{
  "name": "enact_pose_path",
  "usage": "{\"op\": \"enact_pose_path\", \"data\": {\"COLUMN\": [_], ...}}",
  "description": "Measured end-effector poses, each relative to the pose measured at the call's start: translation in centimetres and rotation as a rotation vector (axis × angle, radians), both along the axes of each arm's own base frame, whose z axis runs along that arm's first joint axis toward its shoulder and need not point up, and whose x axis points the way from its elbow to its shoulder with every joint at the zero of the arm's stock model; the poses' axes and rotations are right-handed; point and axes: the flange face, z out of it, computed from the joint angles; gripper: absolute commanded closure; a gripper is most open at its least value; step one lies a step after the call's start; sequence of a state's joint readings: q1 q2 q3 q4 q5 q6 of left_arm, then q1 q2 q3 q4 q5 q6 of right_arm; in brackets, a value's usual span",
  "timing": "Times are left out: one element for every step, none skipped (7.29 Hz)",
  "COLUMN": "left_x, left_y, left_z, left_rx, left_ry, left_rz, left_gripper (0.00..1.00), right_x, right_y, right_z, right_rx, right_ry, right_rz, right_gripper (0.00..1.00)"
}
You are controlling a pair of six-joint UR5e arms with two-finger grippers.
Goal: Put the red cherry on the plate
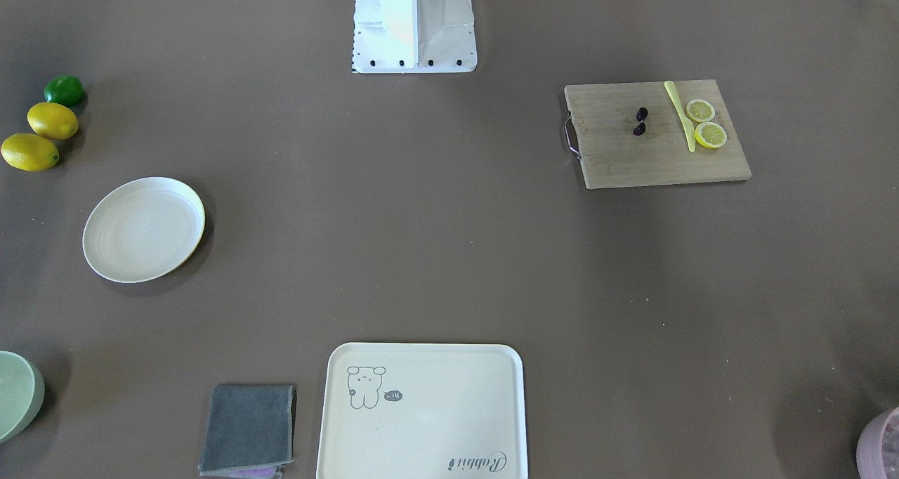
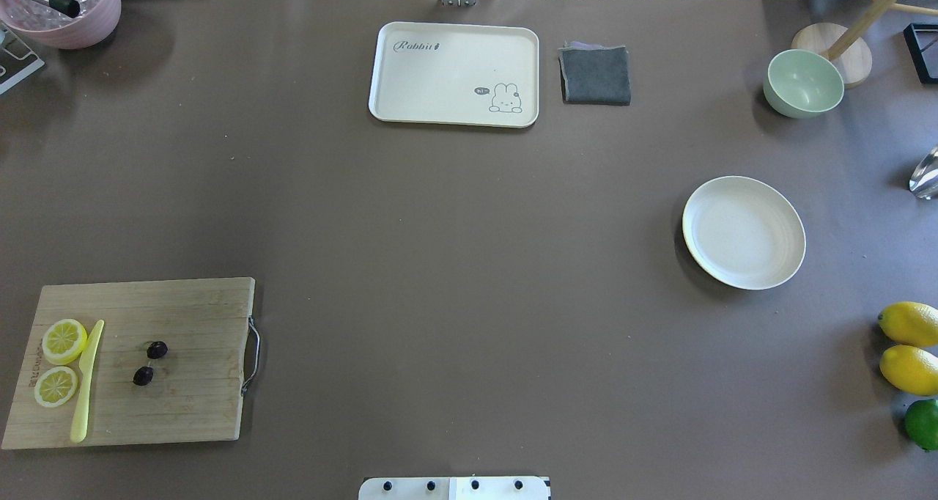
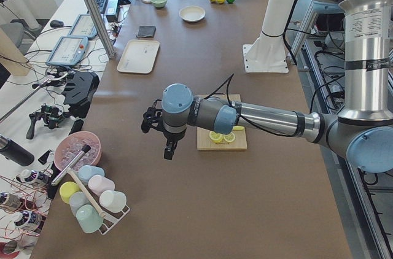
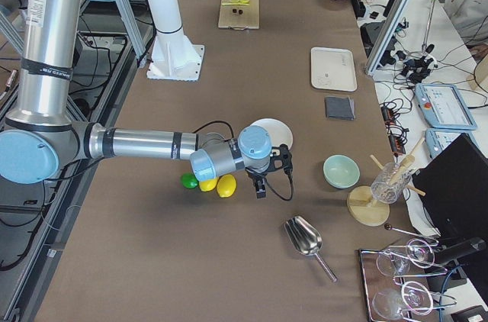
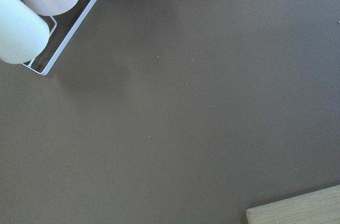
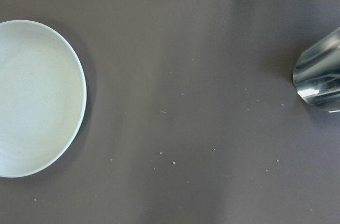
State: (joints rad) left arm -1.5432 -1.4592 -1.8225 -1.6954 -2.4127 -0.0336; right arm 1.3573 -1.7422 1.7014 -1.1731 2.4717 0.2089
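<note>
On the wooden cutting board point(image 2: 183, 412) at your robot's left side lies the red cherry point(image 2: 150, 363), a dark pair between the board's metal handle and a yellow knife point(image 2: 86, 379). Your left gripper point(image 3: 168, 151) hangs over bare table just off the board's outer end, apart from the cherry. Your right gripper point(image 4: 259, 187) hangs near the plate point(image 2: 744, 232), well across the table. Both stand wide open. A brown covering spans the table point(image 2: 440, 265), and benches of equipment line the operators' side. Count two lemon slices point(image 2: 64, 341), two whole lemons point(image 2: 911, 324), one lime point(image 2: 923, 424), one rabbit tray point(image 2: 440, 75), one grey cloth point(image 2: 595, 75) and one green bowl point(image 2: 804, 83).
</note>
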Motion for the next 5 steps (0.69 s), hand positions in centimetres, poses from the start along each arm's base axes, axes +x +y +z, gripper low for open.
{"op": "enact_pose_path", "data": {"left_x": [0.0, 0.1, 0.3, 0.3, 0.3], "left_y": [0.2, 0.2, 0.2, 0.3, 0.8], "left_z": [0.1, 0.1, 0.1, 0.1, 0.2], "left_rx": [0.005, 0.009, 0.012, 0.018, 0.033], "left_ry": [0.001, 0.001, 0.001, 0.000, 0.001], "left_rz": [-0.001, 0.001, 0.004, 0.007, 0.008], "left_gripper": [0.02, 0.02, 0.02, 0.02, 0.02], "right_x": [-2.2, -4.2, -6.4, -8.5, -10.5], "right_y": [-1.0, -2.2, -4.1, -6.4, -8.1], "right_z": [-0.5, -0.4, 0.1, 0.5, 0.1], "right_rx": [-0.014, -0.007, 0.002, -0.002, -0.022], "right_ry": [0.001, 0.004, 0.003, -0.004, -0.014], "right_rz": [-0.016, -0.037, -0.056, -0.061, -0.049], "right_gripper": [0.03, 0.04, 0.06, 0.08, 0.09]}}
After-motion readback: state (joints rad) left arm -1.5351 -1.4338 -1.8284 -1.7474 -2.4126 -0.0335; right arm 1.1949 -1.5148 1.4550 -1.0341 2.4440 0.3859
